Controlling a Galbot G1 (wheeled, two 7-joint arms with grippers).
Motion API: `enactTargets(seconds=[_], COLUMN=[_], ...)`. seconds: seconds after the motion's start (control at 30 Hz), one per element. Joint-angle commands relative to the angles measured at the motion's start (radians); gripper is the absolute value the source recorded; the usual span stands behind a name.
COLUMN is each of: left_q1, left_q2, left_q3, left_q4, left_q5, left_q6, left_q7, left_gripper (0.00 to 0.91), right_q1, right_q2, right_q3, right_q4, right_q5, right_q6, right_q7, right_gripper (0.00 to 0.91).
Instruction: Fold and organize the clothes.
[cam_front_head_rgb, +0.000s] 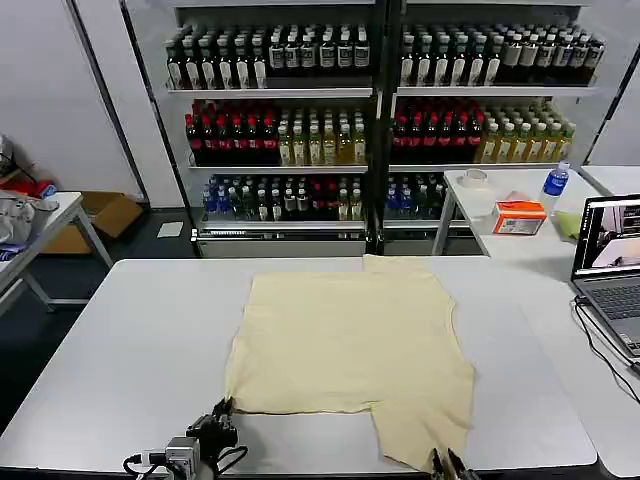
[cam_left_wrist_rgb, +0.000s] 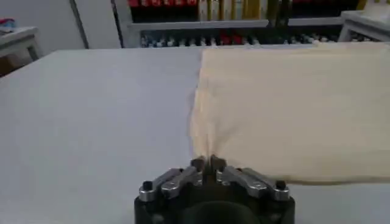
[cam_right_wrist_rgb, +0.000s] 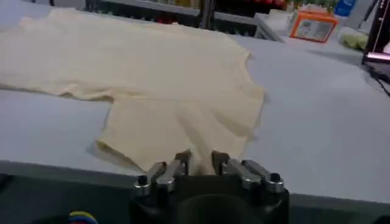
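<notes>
Nearest, at the bench's (cam_front_head_rgb: 130, 350) front edge: left gripper (cam_front_head_rgb: 222, 408) low on the left, jaws clenched on the near left corner of the cream T-shirt (cam_front_head_rgb: 350, 345) — fabric puckered upward between them in the left wrist view (cam_left_wrist_rgb: 207, 163). Right gripper (cam_front_head_rgb: 450, 462) at the front right, jaws closed around the edge of the sleeve flap overhanging the near edge (cam_right_wrist_rgb: 201, 159). Beyond, T-shirt (cam_right_wrist_rgb: 152, 73) spread mostly flat across the middle of the white bench, a small tab of cloth at its far edge. To the right, an open laptop (cam_front_head_rgb: 610, 260) — cables trailing beside it. Farther back, a side table with an orange box (cam_front_head_rgb: 520, 217) and a blue-capped bottle (cam_front_head_rgb: 555, 182). Farthest, shelves (cam_front_head_rgb: 380, 90) packed with rows of bottles.
</notes>
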Motion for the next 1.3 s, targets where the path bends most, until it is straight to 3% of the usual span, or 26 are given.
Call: enactTargets(seconds=[0.03,0.23,0.53,1.0,1.3], left_q1=[0.0,0.01,0.07,0.189,0.268], left_q2=[0.0,-0.001,-0.029,-0.039,-0.042], left_q3=[0.002,0.003,-0.005,-0.124,-0.147], left_q4=[0.005,-0.023,-0.111,-0.227,-0.341], left_q5=[0.002,-0.014,-0.017,-0.057,-0.064], left_q6=[0.003,-0.024,-0.075,-0.092,-0.084], left_q7=[0.005,0.015,0.025,0.015,0.015], left_gripper=[0.03,0.02,0.03,0.03,0.03], right_q1=[0.002,-0.002,-0.001,-0.025,0.054], right_q2=[0.002,0.0,-0.003,-0.055,-0.079], right_q3=[-0.001,0.012,0.032,0.112,0.131], right_q4=[-0.002,0.031,0.075,0.169,0.163], right_q5=[0.036,0.052,0.06,0.103,0.129], right_q6=[0.019,0.176,0.309,0.363,0.349], right_q7=[0.0,-0.018,-0.028,-0.056,-0.058], right_gripper=[0.0,0.0,0.0,0.0,0.0])
